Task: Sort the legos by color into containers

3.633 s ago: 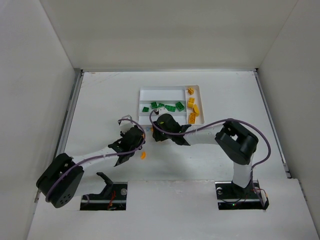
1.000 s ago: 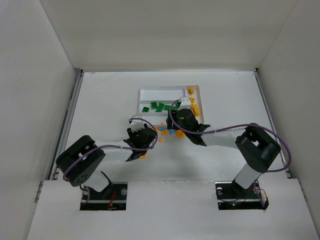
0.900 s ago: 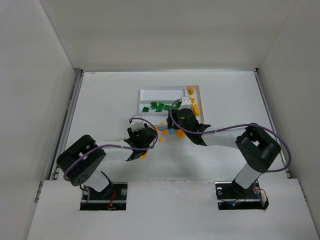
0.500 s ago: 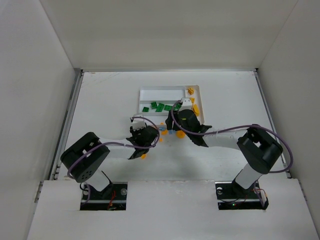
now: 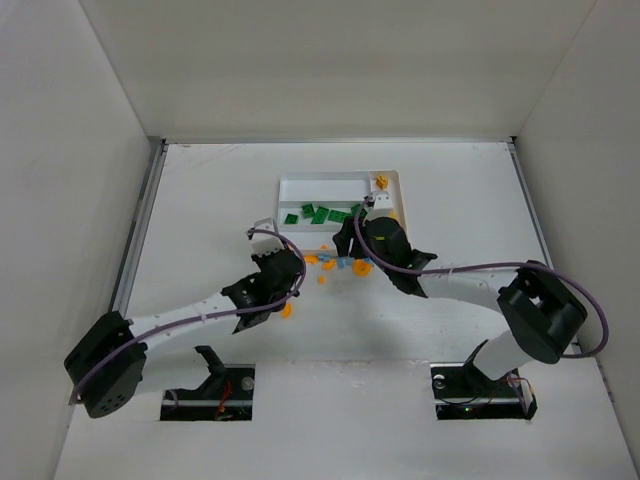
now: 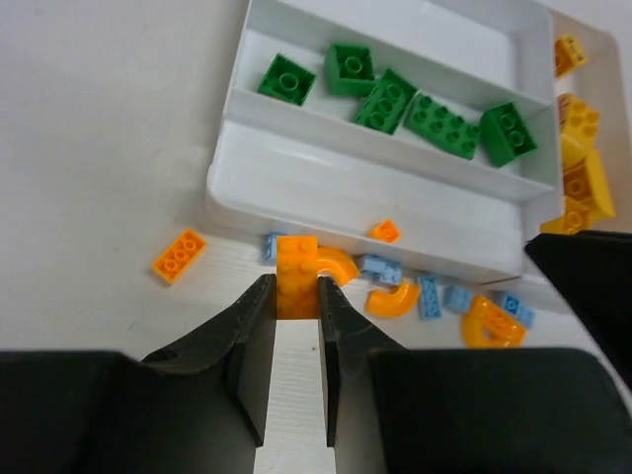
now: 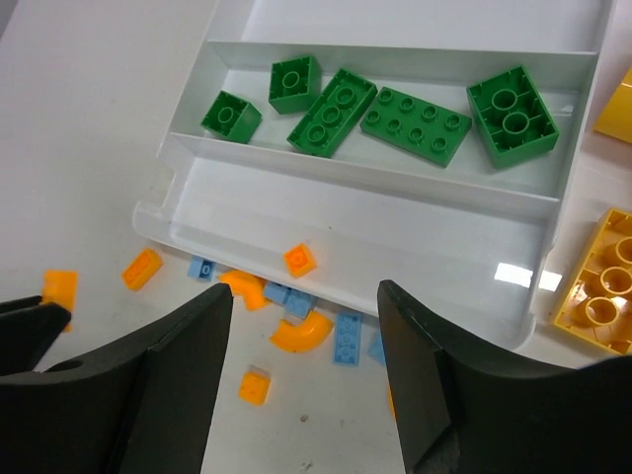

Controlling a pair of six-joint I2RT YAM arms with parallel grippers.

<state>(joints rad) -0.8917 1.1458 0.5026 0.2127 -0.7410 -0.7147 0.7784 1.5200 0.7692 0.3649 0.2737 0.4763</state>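
The white tray [image 5: 330, 181] has green bricks [image 6: 393, 101] in its middle long slot, one small orange plate [image 7: 300, 260] in the near slot, and yellow bricks [image 7: 602, 286] in the end slot. The far slot looks empty. Loose orange and light blue pieces [image 5: 340, 265] lie on the table along the tray's near edge. My left gripper [image 6: 294, 296] is shut on an orange brick [image 6: 296, 279], just short of the tray's near wall [image 6: 326, 212]. My right gripper [image 7: 306, 326] is open and empty above the loose pieces, next to the tray's near wall [image 7: 346, 286].
On the table are an orange plate [image 6: 179, 254], orange curved pieces [image 6: 393, 298] [image 6: 491, 324], light blue plates [image 6: 430, 296], a small orange square [image 7: 253, 385], and a lone orange piece [image 5: 287, 311] near the left arm. White walls enclose the table on three sides.
The left arm's elbow has swung out to the left while its gripper stays by the loose pieces. The right gripper has shifted slightly along the tray's near edge.
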